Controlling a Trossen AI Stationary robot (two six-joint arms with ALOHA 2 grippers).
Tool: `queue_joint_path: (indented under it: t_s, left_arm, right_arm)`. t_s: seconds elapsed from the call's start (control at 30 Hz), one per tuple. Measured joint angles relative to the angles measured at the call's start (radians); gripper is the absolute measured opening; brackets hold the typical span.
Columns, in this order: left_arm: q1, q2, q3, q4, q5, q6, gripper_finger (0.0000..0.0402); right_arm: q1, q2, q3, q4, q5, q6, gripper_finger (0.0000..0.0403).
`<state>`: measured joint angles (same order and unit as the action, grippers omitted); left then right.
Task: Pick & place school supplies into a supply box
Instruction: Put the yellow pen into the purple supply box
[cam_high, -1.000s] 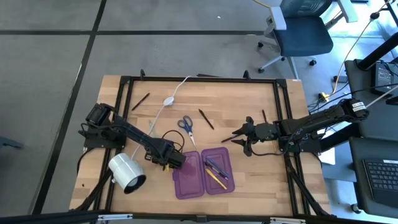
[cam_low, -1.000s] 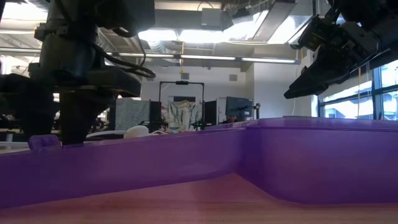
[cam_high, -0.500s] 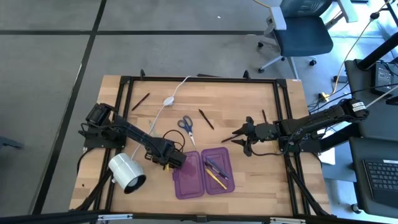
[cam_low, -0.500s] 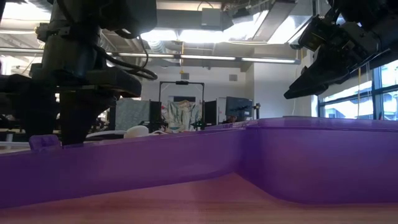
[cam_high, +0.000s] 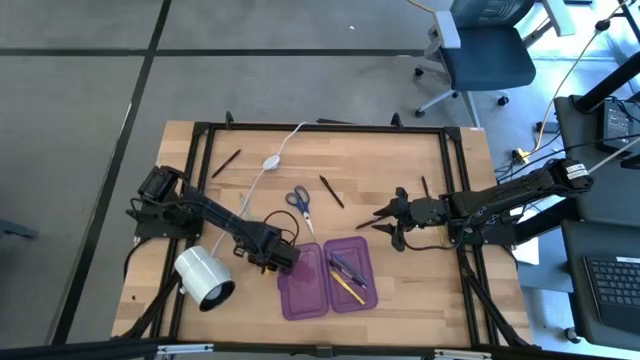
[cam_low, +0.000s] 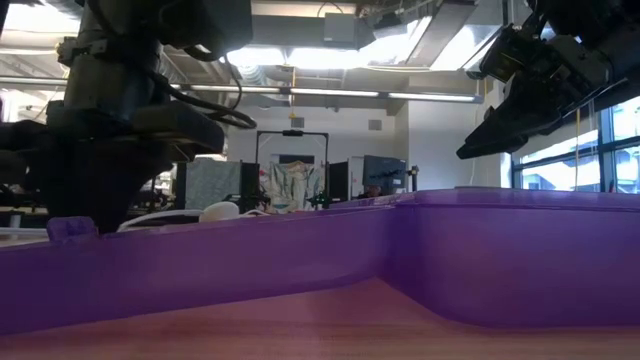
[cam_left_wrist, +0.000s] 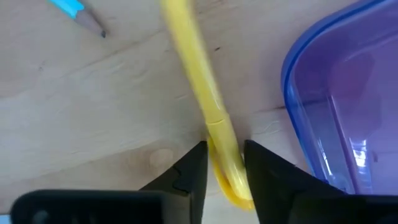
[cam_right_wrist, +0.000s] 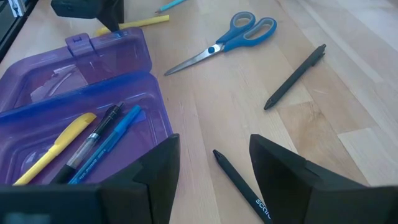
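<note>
Fingers (cam_left_wrist: 225, 177) of left gripper straddle yellow pen (cam_left_wrist: 202, 93).

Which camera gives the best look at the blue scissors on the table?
The right wrist view: the scissors lie whole and near, blades and handles clear. The high view shows them small. The low and left wrist views miss them.

yellow pen (cam_left_wrist: 208, 106) cut off by frame edge, clip end visible between fingers (cam_left_wrist: 186, 177)

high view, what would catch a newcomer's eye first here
The open purple supply box near the table's front edge stands out, with pens already in its right half. Just left of it, the left gripper closes around a yellow pen lying on the wood. Blue-handled scissors lie behind the box.
</note>
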<state>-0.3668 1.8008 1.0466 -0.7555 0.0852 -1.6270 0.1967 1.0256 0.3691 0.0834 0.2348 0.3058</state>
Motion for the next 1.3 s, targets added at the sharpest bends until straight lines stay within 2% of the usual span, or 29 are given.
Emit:
queue_joint_path:
  t_s: [0.27,0.83,1.17,1.3]
  left_arm:
    - [0.0,0.0,0.0,-0.001,-0.001,0.035,0.0058]
    - [0.0,-0.028,-0.004,-0.041,-0.022,0.07,0.0054]
    - [0.0,-0.151,-0.003,-0.059,-0.158,0.092,0.0054]
    - [0.001,-0.204,-0.002,0.068,-0.225,0.242,0.0054]
  right_arm:
    - [0.0,0.0,0.0,0.0,0.0,-0.001,0.0197]
    - [0.0,0.0,0.0,0.0,0.0,-0.004,0.0197]
    - [0.0,0.0,0.0,0.0,0.0,-0.026,0.0197]
    - [0.0,0.0,0.0,0.0,0.0,-0.026,0.0197]
